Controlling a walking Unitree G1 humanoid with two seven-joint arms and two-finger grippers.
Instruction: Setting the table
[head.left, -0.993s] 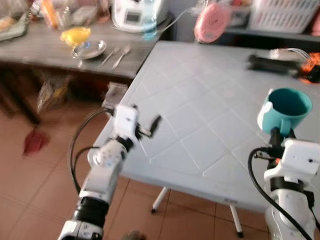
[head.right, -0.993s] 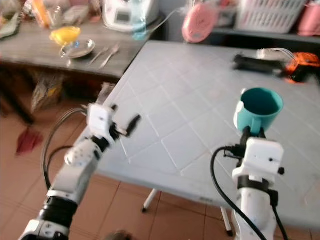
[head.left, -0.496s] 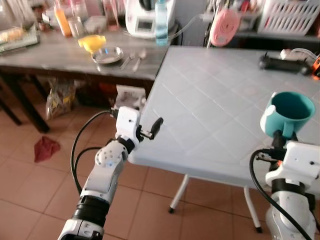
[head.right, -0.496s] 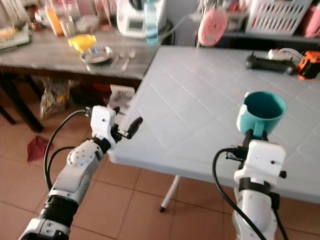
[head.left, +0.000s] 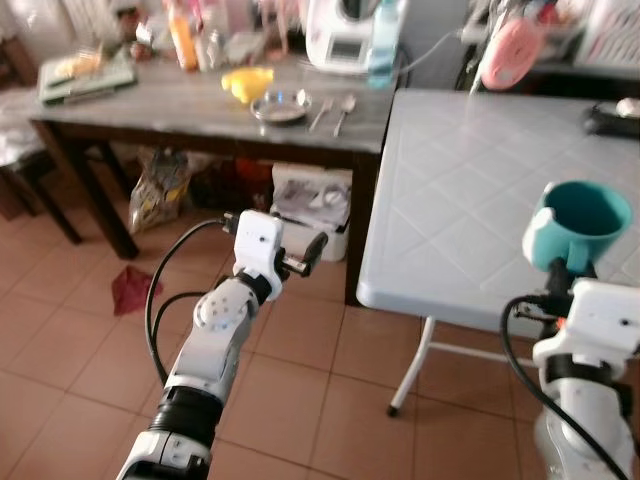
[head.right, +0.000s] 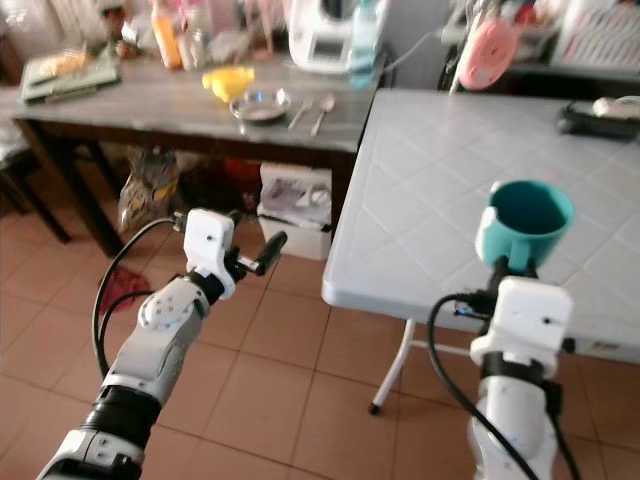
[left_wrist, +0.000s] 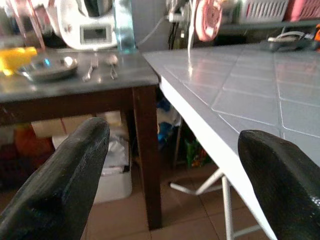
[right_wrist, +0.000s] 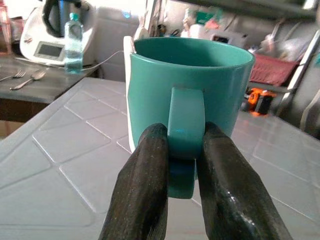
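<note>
A: Where's the mug (head.left: 576, 222)?
B: Right of frame, upright, its handle pinched by the right gripper (right_wrist: 181, 150), above the white table (head.left: 470, 190).

A: How far along?
B: Well along, I'd judge. Plate (head.left: 281, 106), fork (head.left: 321, 114) and spoon (head.left: 344, 108) sit at upper centre on the side table (head.left: 150, 105). Left gripper (left_wrist: 170, 165) gapes, empty.

Blurred clutter (head.left: 200, 40) at the wooden table's (head.left: 150, 105) back, white table (head.left: 480, 190) cut off at the right edge
</note>
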